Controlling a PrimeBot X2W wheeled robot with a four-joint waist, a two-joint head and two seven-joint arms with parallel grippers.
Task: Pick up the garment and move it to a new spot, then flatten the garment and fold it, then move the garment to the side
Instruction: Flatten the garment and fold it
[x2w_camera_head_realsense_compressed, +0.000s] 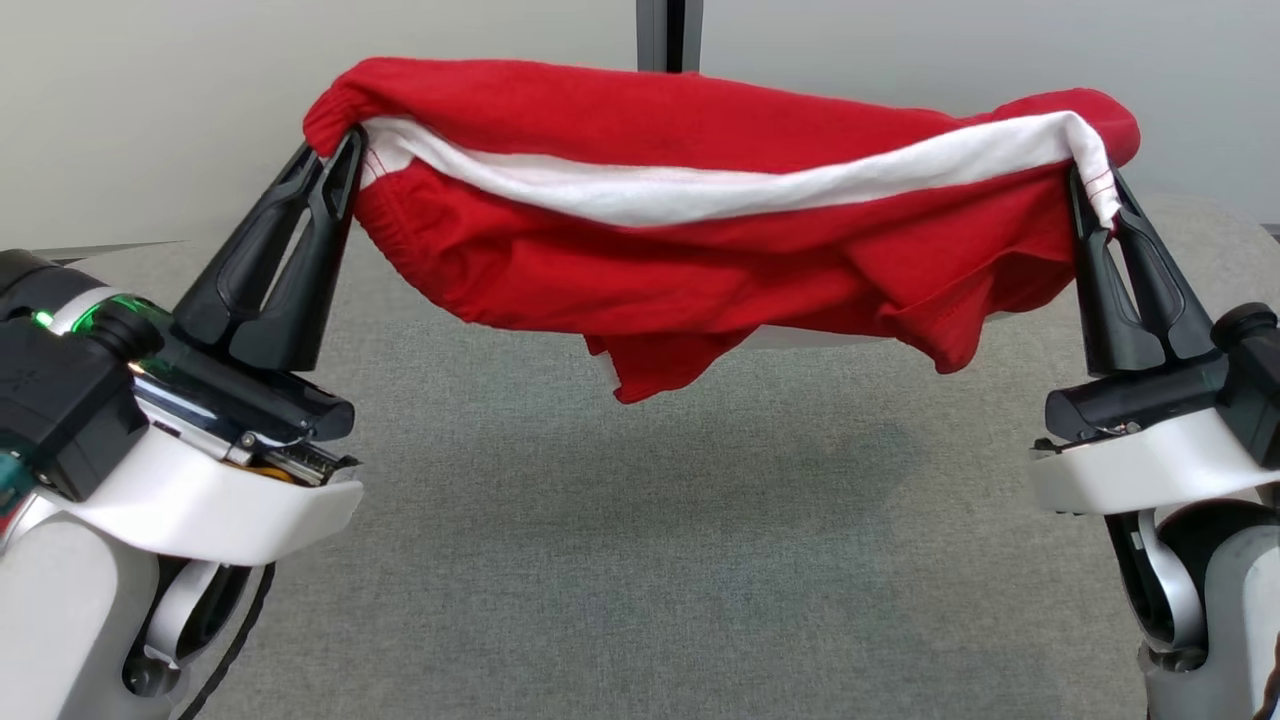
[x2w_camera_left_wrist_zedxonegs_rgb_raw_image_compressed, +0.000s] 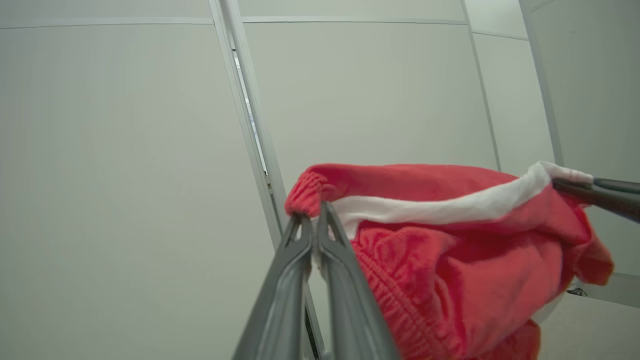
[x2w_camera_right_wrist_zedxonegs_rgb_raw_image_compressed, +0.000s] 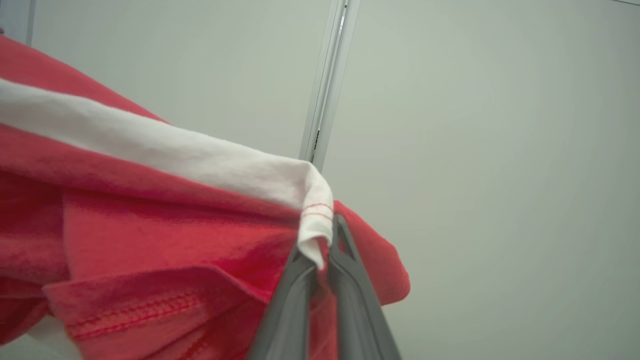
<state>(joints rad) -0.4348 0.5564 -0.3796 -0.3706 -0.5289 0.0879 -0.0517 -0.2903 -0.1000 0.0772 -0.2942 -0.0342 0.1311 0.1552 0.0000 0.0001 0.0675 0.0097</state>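
At our left, the left gripper (x2w_camera_head_realsense_compressed: 338, 158) was pinching one end of the soft red fabric garment with a white band (x2w_camera_head_realsense_compressed: 700, 270), its two dark fingers pressed together on the gathered, elastic-looking edge. From that gripper the cloth ran across to the other gripper, hanging between the two as a sagging bundle. The white band lay along its upper part and a loose red flap drooped below the middle. All of it hung in the air above the grey fabric-covered tabletop (x2w_camera_head_realsense_compressed: 640, 560), touching nothing beneath; a soft shadow lay on the tabletop below it. At our right, the right gripper (x2w_camera_head_realsense_compressed: 1095, 190) was likewise closed, nipping the far end where the white band folded over its fingertips, with a red corner spilling past them. Both grippers pointed upward, toward the pale wall panels (x2w_camera_head_realsense_compressed: 150, 100) behind.

As we judged it, the pick-up was done and the garment was in the carrying part of the first step, lifted clear but not yet set down at a new spot. Everything after that remained: laying it on the tabletop, flattening it, folding it and moving it aside. The cloth was bunched and doubled over between the grippers, so we expected the flattening to need real spreading once it landed.
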